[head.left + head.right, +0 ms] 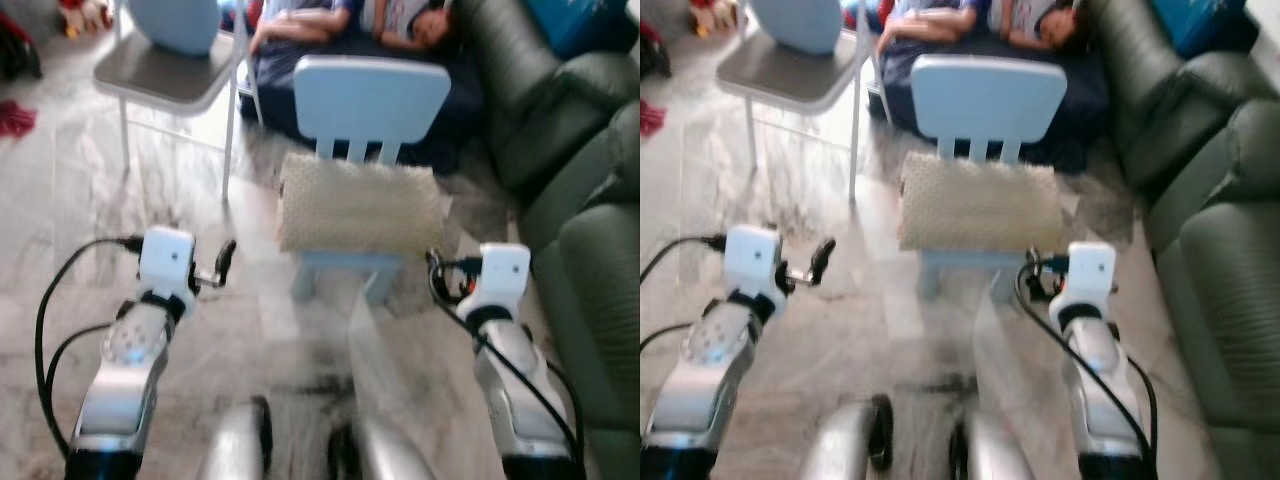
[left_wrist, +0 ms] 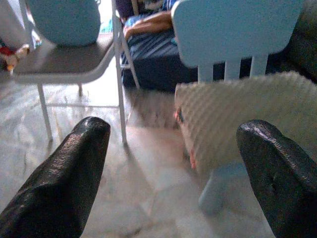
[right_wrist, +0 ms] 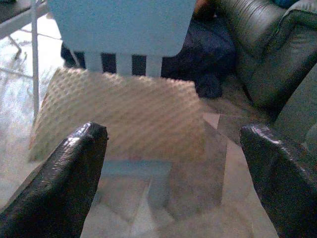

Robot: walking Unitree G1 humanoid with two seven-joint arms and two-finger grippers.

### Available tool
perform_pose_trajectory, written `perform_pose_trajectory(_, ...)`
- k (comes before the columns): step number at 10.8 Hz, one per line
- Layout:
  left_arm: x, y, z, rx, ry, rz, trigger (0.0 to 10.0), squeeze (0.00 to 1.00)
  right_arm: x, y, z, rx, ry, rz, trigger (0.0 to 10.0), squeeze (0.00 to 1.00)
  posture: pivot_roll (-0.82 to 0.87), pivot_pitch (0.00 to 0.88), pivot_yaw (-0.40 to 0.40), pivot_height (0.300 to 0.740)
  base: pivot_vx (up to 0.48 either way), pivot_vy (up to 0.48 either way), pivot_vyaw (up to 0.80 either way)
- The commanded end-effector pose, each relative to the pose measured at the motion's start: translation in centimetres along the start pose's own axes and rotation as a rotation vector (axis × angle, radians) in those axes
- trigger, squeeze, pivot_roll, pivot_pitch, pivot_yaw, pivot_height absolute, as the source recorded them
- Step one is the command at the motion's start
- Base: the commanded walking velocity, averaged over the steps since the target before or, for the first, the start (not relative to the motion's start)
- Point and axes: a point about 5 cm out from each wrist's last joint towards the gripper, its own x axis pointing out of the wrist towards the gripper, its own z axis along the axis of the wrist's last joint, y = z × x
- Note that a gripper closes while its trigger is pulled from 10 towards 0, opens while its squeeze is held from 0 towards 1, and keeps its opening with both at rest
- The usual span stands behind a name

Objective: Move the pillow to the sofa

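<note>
one beige knobbly-textured pillow (image 1: 360, 205) on one small light-blue plastic chair (image 1: 368, 100), overhanging both seat edges, left gripper (image 2: 168, 168) and right gripper (image 3: 178, 173) both spread wide, short of it, dark green leather sofa (image 1: 590, 200) to the right, bare marble floor (image 1: 60, 210) left

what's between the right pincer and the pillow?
Nothing but bare marble floor. In the right wrist view the right pincer, fingers apart, faces the beige pillow on the small blue chair, with no obstacle between.

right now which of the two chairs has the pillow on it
The small light-blue child's chair directly ahead holds the beige pillow on its seat. The taller metal-legged chair to its left has a grey seat and no beige pillow.
</note>
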Motion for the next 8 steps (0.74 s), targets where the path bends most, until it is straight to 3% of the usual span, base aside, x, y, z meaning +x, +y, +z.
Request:
perform_pose_trajectory(1,0.1,-0.7,0.1,-0.021,0.002,-0.026,10.0,0.00,0.1,-0.7,-0.1,-0.005,0.005,-0.020,10.0,0.00,0.00,0.234,-0.051,0.740,0.480,0.000,0.00)
perform_pose_trajectory(2,0.5,-0.7,0.6,-0.015,-0.015,-0.028,10.0,0.00,0.5,-0.6,0.1,-0.006,-0.006,-0.014,10.0,0.00,0.00,0.224,-0.050,0.740,0.472,0.000,0.00)
perform_pose_trajectory(4,1.6,0.9,-0.4,0.014,0.005,0.069,10.0,0.00,0.8,-0.1,-0.2,0.011,-0.010,-0.005,10.0,0.00,0.01,0.160,-0.060,0.740,0.396,0.000,0.00)
perform_pose_trajectory(5,1.7,1.7,-1.7,-0.006,0.045,0.124,10.0,0.00,0.8,0.5,-0.3,0.014,-0.010,0.039,10.0,0.00,0.02,0.155,-0.078,0.740,0.000,0.000,0.00)
perform_pose_trajectory(6,1.7,1.8,-2.6,-0.063,0.064,0.107,10.0,0.00,0.6,0.7,-0.2,0.047,-0.029,0.056,10.0,0.00,0.02,0.158,-0.080,0.740,0.000,0.000,0.00)
perform_pose_trajectory(8,0.7,2.3,-4.1,-0.054,0.082,0.084,10.0,0.00,-0.2,0.2,-1.0,0.054,-0.063,0.011,10.0,0.00,0.02,0.097,-0.057,0.740,0.000,0.000,0.00)
